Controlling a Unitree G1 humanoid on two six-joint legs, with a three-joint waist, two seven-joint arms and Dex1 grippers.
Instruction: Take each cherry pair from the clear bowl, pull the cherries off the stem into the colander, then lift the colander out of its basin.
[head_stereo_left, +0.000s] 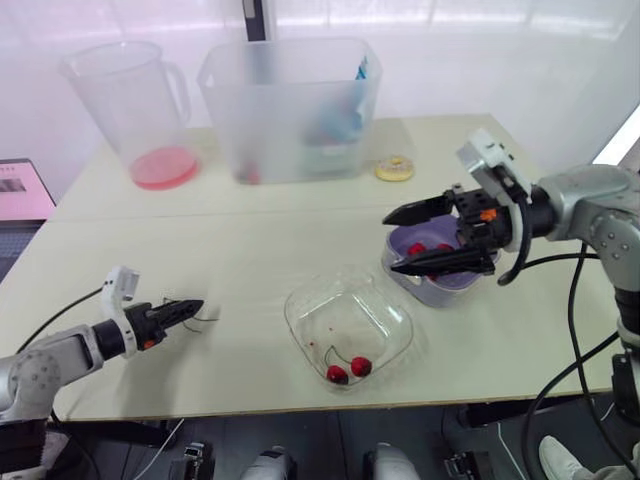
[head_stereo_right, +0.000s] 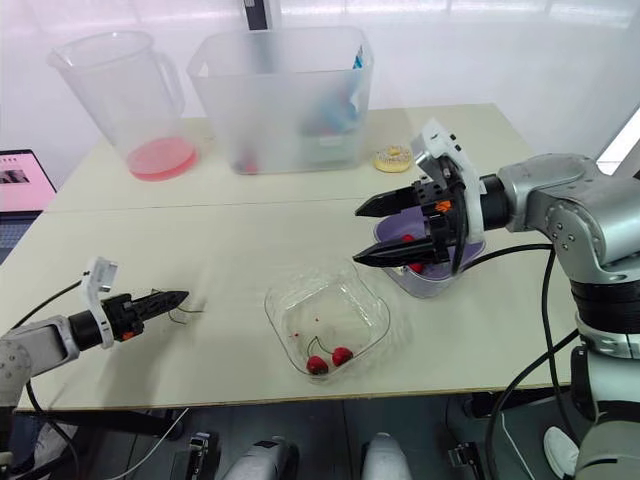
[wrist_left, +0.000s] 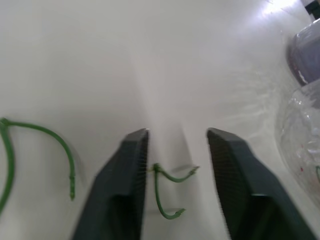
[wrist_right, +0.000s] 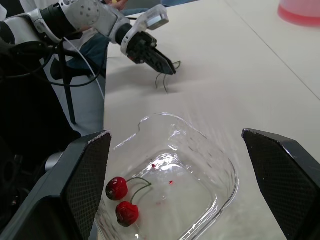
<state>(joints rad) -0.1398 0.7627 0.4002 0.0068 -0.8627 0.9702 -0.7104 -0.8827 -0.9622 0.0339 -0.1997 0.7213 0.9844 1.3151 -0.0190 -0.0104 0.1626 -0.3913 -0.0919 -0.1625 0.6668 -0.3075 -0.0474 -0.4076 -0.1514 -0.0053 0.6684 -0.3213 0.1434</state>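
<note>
A pale table (head_stereo_left: 250, 240) carried the clear bowl (head_stereo_left: 292, 320), with one cherry pair (head_stereo_left: 348, 370) lying in its near corner. Just beyond the bowl's right side stood the purple colander (head_stereo_left: 440, 290), red cherries (head_stereo_left: 417, 248) inside. The right gripper (head_stereo_left: 390, 243) hung above the bowl's far right rim, fingers spread wide, empty. Well left of the bowl, the left gripper (head_stereo_left: 195, 307) sat low over the table, fingers parted either side of a bare green stem (wrist_left: 167, 175)

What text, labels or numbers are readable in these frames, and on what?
No text is readable.
On the screen at the table's left edge: a dark strip, too blurred to read.
On the blue item inside the frosted bin: no print can be made out.
</note>
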